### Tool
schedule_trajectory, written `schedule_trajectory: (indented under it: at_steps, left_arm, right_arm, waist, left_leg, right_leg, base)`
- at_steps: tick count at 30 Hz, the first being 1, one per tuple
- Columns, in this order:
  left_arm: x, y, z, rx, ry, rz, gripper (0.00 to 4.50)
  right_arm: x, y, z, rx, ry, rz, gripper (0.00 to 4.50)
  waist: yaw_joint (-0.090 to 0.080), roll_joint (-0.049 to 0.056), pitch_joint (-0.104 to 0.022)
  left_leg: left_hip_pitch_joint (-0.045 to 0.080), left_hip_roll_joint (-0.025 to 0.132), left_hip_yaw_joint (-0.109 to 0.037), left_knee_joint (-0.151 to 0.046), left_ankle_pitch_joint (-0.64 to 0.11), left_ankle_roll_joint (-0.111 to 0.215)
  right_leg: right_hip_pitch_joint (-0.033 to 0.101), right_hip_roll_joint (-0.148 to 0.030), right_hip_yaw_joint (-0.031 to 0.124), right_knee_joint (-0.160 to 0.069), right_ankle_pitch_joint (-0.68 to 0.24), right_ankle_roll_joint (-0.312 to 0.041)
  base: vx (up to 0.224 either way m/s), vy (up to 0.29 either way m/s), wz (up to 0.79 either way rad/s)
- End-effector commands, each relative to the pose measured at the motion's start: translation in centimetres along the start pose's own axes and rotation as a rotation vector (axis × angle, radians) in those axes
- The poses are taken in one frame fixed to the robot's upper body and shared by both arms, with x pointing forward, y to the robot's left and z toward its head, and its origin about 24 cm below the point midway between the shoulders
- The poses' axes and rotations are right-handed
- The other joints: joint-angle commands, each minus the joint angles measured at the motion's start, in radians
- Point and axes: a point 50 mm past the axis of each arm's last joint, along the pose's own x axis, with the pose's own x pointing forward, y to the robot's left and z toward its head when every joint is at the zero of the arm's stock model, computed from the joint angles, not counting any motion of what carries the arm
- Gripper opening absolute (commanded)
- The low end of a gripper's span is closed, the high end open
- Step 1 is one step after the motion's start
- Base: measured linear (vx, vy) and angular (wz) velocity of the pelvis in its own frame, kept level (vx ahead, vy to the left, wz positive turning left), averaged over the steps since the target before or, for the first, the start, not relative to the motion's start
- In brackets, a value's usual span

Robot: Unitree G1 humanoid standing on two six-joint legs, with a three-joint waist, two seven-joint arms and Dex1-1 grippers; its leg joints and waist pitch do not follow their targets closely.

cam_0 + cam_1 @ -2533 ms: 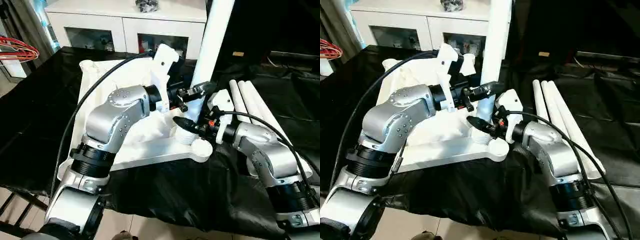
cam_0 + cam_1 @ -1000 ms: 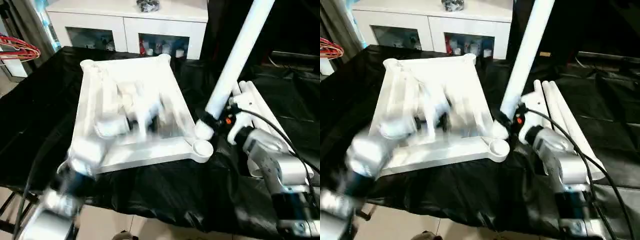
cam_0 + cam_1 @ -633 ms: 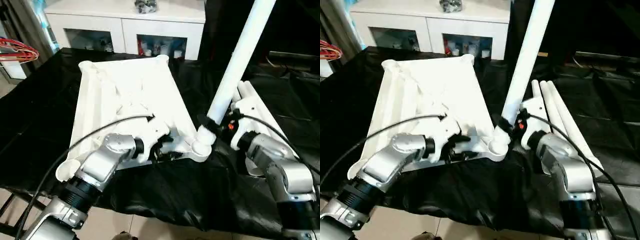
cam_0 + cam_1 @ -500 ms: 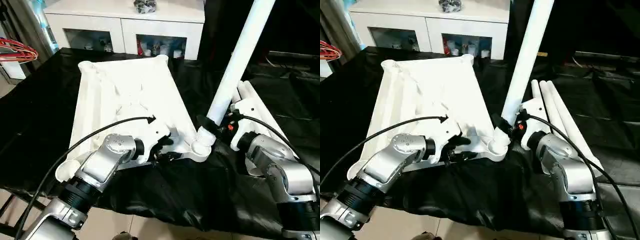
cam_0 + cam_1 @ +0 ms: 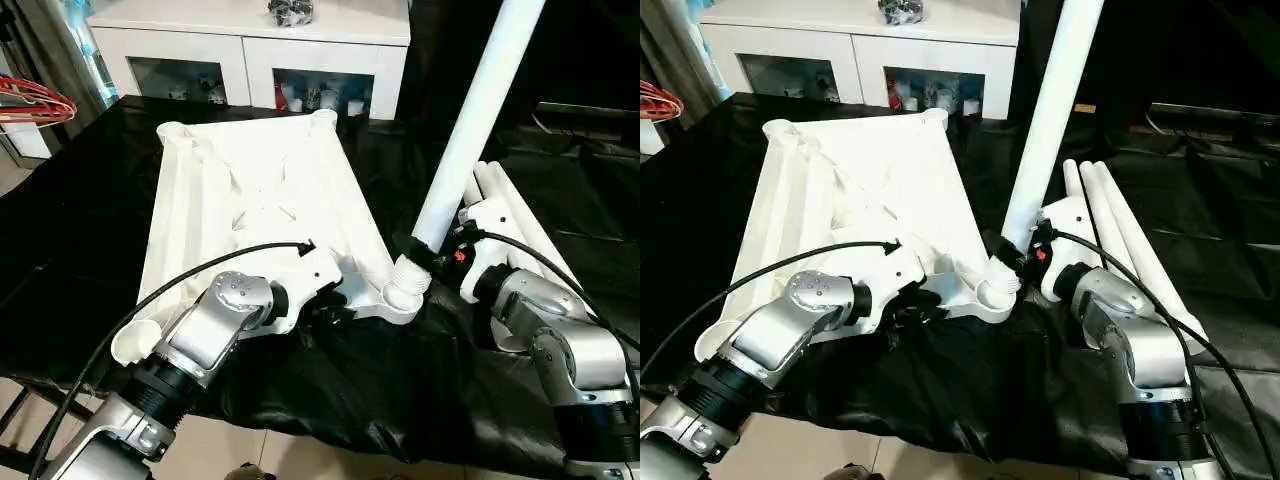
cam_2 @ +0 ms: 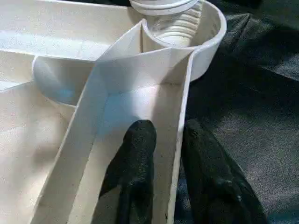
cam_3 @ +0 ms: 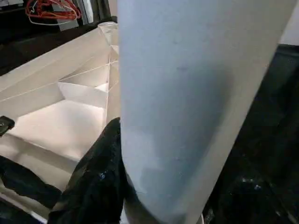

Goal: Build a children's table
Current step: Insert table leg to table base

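Leg held at the mouth of the near-right socket of the inverted table top; left jaws closing on the rim to steady it.

The table top point(image 5: 262, 205) lay underside up on the black-draped tabletop point(image 5: 60, 230), reaching its near edge. The leg point(image 5: 478, 118), gripped near its base by the right gripper point(image 5: 415, 247), stood slightly tilted at the mouth of the corner socket point(image 5: 404, 296); three spare legs point(image 5: 500, 195) lay beside it to the right. To finish well, the leg should be brought upright and turned home while the left gripper point(image 6: 166, 154), its jaws closing on the top's rim wall, resists rotation. Earlier the left arm was mid-swing and the leg clear of the socket.
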Motion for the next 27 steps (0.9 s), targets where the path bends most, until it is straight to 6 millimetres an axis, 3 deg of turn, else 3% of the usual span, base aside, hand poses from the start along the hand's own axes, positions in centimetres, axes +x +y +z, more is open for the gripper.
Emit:
schedule_trajectory:
  at_steps: [1, 9, 14, 21, 27]
  left_arm:
    - [0.0, 0.2, 0.3, 0.029, 0.007, 0.003, 0.73]
    - [0.0, 0.3, 0.1, 0.036, 0.018, -0.007, 0.16]
    - [-0.1, 0.5, -0.3, 0.031, 0.022, -0.013, 0.03]
    - [-0.1, 0.8, -0.1, 0.052, -0.033, -0.019, 0.0]
    - [-0.4, 0.6, 0.3, 0.083, -0.114, -0.085, 0.0]
  right_arm:
    - [-0.1, 0.3, 0.6, -0.023, -0.013, 0.021, 1.87]
    - [-0.1, 0.4, 0.5, -0.009, -0.009, 0.039, 1.87]
    - [-0.2, 0.8, 0.0, 0.0, 0.024, 0.122, 1.87]
    - [0.1, 0.3, -0.3, -0.008, 0.047, 0.13, 1.87]
    - [0.7, 0.2, -0.5, -0.007, 0.063, 0.146, 1.87]
  waist:
    - [-0.003, 0.004, -0.07]
    - [-0.006, 0.002, -0.07]
    - [-0.017, -0.001, -0.072]
    - [-0.024, -0.004, -0.066]
    - [-0.024, -0.009, -0.067]
  left_leg:
    - [0.013, 0.046, -0.018, -0.073, -0.204, 0.002]
    - [0.011, 0.046, -0.019, -0.074, -0.205, 0.003]
    - [0.006, 0.045, -0.018, -0.07, -0.181, 0.019]
    - [0.011, 0.044, -0.018, -0.072, -0.23, 0.017]
    - [0.011, 0.044, -0.017, -0.072, -0.225, 0.017]
  right_leg:
    - [0.05, -0.067, 0.049, -0.081, -0.255, -0.171]
    - [0.053, -0.067, 0.049, -0.081, -0.252, -0.172]
    - [0.058, -0.067, 0.048, -0.075, -0.196, -0.195]
    - [0.051, -0.068, 0.047, -0.093, -0.34, -0.164]
    - [0.05, -0.07, 0.048, -0.092, -0.361, -0.159]
  base:
    - [0.0, 0.0, 0.0]
    - [0.0, 0.0, 0.0]
    - [0.0, 0.0, 0.0]
    - [0.0, 0.0, 0.0]
    - [0.0, 0.0, 0.0]
